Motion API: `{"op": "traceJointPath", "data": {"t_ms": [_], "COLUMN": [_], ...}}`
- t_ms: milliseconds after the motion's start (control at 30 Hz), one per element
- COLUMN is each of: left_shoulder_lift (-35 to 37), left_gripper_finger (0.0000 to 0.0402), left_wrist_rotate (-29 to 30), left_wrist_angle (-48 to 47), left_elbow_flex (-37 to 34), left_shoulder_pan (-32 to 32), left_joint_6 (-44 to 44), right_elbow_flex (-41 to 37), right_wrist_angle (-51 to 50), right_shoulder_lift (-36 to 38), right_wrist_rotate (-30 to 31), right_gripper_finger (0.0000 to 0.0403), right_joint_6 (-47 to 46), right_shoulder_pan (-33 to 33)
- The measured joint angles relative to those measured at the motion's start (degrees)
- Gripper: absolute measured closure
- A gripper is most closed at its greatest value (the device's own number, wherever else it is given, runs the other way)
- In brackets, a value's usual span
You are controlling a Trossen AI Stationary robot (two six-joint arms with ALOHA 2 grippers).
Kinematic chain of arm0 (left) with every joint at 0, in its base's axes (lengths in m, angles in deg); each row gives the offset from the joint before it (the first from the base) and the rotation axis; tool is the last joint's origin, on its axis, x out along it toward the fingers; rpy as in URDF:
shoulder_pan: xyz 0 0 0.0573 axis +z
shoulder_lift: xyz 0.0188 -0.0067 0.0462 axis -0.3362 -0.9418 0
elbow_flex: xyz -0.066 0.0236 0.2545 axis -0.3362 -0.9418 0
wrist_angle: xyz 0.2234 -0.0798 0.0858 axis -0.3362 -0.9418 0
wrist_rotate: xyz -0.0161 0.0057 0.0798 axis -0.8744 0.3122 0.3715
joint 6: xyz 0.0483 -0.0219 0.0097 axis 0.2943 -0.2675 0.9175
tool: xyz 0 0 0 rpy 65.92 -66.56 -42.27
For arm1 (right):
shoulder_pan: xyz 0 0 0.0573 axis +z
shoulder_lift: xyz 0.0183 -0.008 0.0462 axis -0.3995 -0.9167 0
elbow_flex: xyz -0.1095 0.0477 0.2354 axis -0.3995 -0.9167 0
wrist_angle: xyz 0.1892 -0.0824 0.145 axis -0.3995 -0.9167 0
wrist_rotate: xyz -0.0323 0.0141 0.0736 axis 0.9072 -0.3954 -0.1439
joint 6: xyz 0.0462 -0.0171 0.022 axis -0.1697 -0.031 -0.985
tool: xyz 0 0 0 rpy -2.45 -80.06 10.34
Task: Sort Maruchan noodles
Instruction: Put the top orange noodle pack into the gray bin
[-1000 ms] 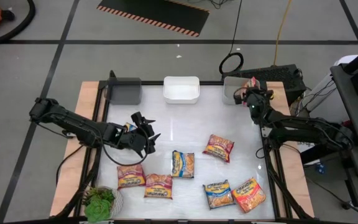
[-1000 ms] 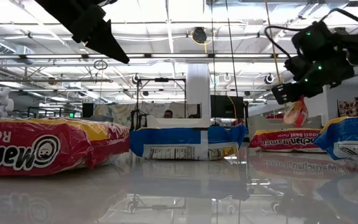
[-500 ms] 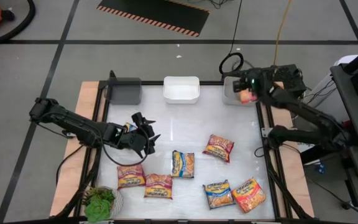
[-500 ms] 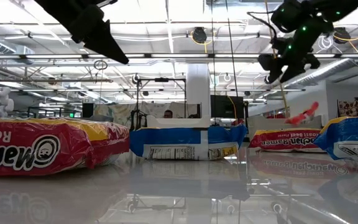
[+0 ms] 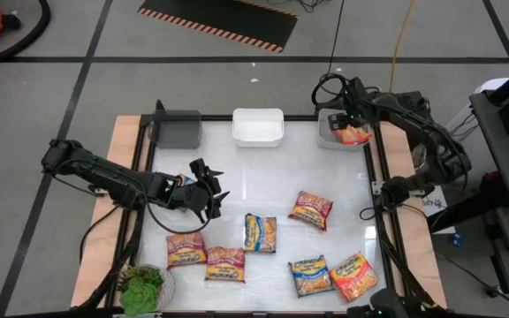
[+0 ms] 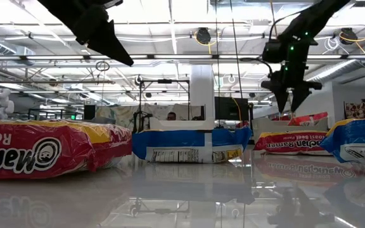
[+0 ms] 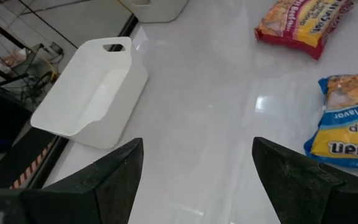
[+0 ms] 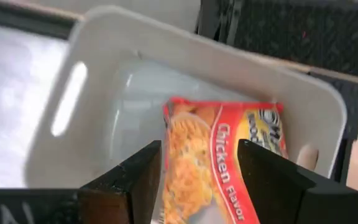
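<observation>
Right gripper (image 5: 350,113) above the far right bin (image 5: 325,132), at the table's back right corner. Fingers parted, nothing between them. Directly under them, down inside that bin: a red chicken-flavour packet (image 8: 225,168), propped at a tilt, partly above the rim, clear of both fingertips. Same gripper pointing straight down in the low view (image 6: 290,95), jaws spread, the red packet's edge (image 6: 309,118) just below and a little to one side.

Left gripper (image 5: 208,187) over the left middle of the table (image 5: 246,190), fingers wide apart, empty. Ahead of it in its wrist view: a white bin (image 7: 92,93) and bare tabletop, a blue-and-yellow packet (image 7: 347,121) off to one side, well apart from the fingers.

Six more packets loose on the table's near half: a red one (image 5: 312,210) nearest the centre, a blue-and-yellow one (image 5: 260,233) beside it, two reddish-orange ones (image 5: 186,250) (image 5: 225,263) at near left, a blue one (image 5: 311,276) touching an orange one (image 5: 353,276) at near right.
</observation>
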Motion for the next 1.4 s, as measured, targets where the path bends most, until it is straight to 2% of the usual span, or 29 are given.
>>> {"op": "traceJointPath", "data": {"t_ms": [267,567,767,933,1100,1400], "left_shoulder_lift": [0.0,0.0,0.0,0.0,0.0,0.0], "left_gripper_finger": [0.0096,0.0096,0.0096,0.0096,0.0096,0.0096], "left_wrist_rotate": [-0.1,-0.1,-0.1,-0.1,-0.1,-0.1], "left_wrist_angle": [-1.8,-1.9,-1.9,-1.9,-1.8,-1.2], "left_elbow_flex": [0.0,0.0,0.0,0.0,0.0,0.0], "left_shoulder_pan": [0.0,-0.6,-0.5,-0.5,-0.4,0.8], "left_joint_6": [-1.2,-2.3,-2.7,-3.0,-2.9,-1.9], "right_elbow_flex": [0.0,-0.2,-5.5,-11.4,-14.6,-15.0], "right_wrist_angle": [-7.7,-12.3,-12.8,-8.4,-0.1,6.3], "right_shoulder_lift": [-0.1,8.1,10.5,10.4,10.4,9.2], "right_wrist_rotate": [-0.1,0.2,1.4,2.5,10.0,10.6], "right_gripper_finger": [0.0197,0.0202,0.023,0.0263,0.0288,0.0312], "right_joint_6": [0.9,-0.1,-2.7,-2.7,-1.6,-0.2], "right_shoulder_pan": [1.4,8.8,12.0,12.7,12.7,12.6]}}
